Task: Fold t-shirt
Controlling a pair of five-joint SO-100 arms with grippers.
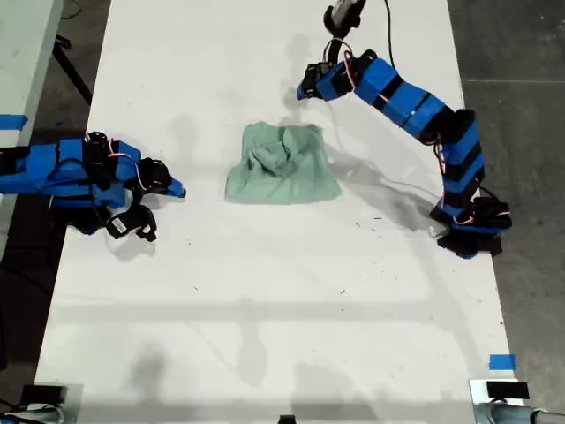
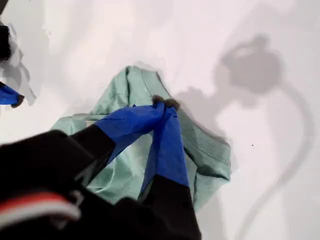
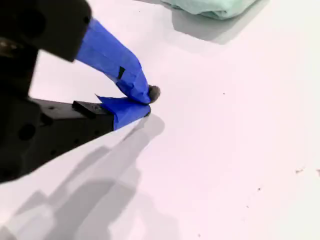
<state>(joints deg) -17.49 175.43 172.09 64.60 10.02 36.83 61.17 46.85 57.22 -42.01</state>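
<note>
My first end effector (image 2: 162, 106) closed, empty (above the t-shirt (image 2: 210, 150))

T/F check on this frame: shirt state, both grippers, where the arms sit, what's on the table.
1. The pale mint-green cloth t-shirt lies spread flat with both sleeves out. False: it is a crumpled, bunched heap.
2. My first gripper is shut, with no cloth between its blue-taped tips. True.
3. My second gripper grips the shirt's edge. False: it is shut over bare white table, apart from the shirt.
4. The second arm is folded low at the exterior view's left. True.
5. A second garment lies on the table. False: only the one shirt shows.
</note>
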